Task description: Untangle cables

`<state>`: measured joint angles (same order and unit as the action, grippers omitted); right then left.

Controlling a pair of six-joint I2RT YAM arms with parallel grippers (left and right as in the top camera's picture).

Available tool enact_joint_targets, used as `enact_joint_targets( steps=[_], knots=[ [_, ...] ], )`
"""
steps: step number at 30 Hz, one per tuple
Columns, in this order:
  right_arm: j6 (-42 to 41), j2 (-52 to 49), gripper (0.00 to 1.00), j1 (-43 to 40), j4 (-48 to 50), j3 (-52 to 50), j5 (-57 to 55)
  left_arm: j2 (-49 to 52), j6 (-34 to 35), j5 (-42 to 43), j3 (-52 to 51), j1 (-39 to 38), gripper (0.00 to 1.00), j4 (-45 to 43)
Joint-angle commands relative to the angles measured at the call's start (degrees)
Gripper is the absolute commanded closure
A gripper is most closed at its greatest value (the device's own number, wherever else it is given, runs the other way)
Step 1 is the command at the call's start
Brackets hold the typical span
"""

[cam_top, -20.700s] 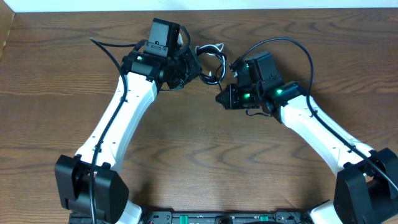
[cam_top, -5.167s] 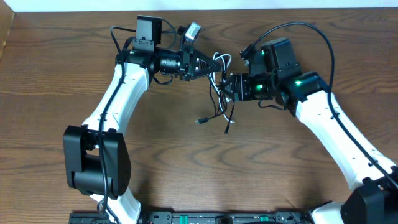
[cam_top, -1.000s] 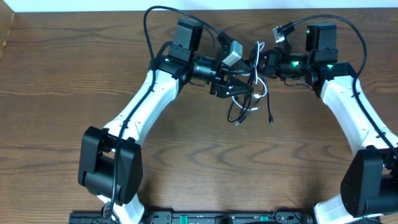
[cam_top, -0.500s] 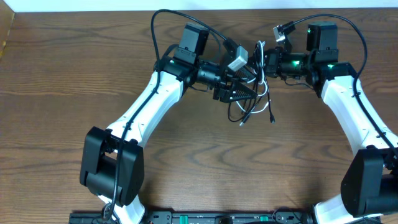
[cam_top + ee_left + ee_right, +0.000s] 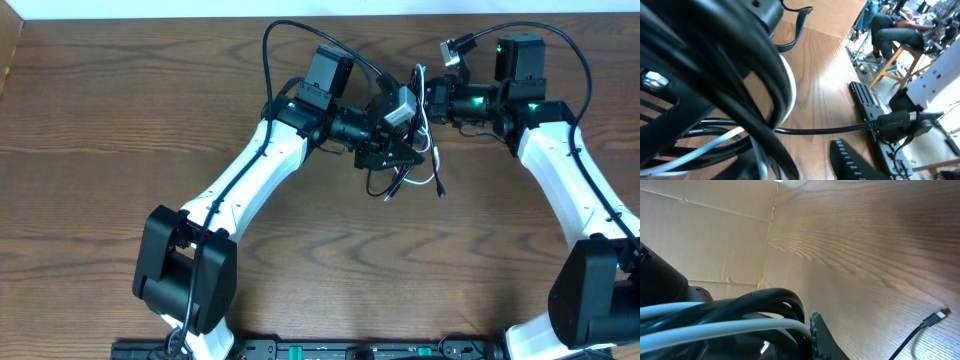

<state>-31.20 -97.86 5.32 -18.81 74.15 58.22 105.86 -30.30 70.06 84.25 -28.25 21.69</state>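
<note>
Dangling just below the right gripper (image 5: 424,100), over the surface (image 5: 300,270): cables (image 5: 412,178), light, limp, snag-prone; best pinched near a free plug. Left gripper (image 5: 408,152) buried in them, closure unclear. Right gripper clamped, seemingly on strands.

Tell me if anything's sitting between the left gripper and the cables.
Nothing visible is in the way. The left gripper is right up against the cables, which the shut right gripper holds.

The brown wooden surface (image 5: 100,150) carries wavy darker grain. Above it are a thin black cable (image 5: 378,186) and a thin white cable (image 5: 424,140). The white-shelled arms (image 5: 250,175) have black joints and green lights (image 5: 476,98).
</note>
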Motion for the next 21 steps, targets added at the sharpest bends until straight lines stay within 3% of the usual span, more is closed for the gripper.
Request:
enact_joint_targets(
  steps=[1,2,3,4,8,10,12,16,21],
  knots=[
    [-0.07,1.66,0.99,-0.09,0.17,0.09,1.97,-1.01,-0.74,-1.29,1.18,-0.13,0.76,0.11],
    [-0.04,1.66,0.99,-0.09,0.17,0.09,1.97,-1.01,-0.74,-1.84,1.18,-0.13,0.90,0.13],
    [-0.04,1.66,0.99,-0.09,0.17,0.09,1.97,-1.01,-0.55,-2.67,1.18,-0.11,0.92,0.20],
    [-0.02,1.66,0.99,-0.09,0.15,0.09,1.97,-1.01,0.46,-3.72,1.18,-0.07,0.93,0.31],
    [2.54,1.66,0.99,-0.09,-0.92,0.09,1.90,-1.29,15.41,-15.78,1.20,0.00,0.93,0.35],
    [6.49,1.66,0.99,-0.09,-5.55,0.09,-0.33,-2.08,24.44,-25.64,1.20,0.57,0.93,1.16],
    [9.77,1.66,0.99,-0.09,-10.67,0.09,-4.31,-3.08,27.91,-30.18,1.20,1.22,0.93,2.84],
    [16.28,1.64,0.99,-0.09,-21.62,0.07,-16.41,-6.93,28.50,-35.01,1.20,2.67,0.93,8.72],
    [19.56,1.64,0.99,-0.09,-27.36,0.04,-31.30,-13.49,28.50,-37.16,1.20,3.98,0.93,12.85]
  ],
)
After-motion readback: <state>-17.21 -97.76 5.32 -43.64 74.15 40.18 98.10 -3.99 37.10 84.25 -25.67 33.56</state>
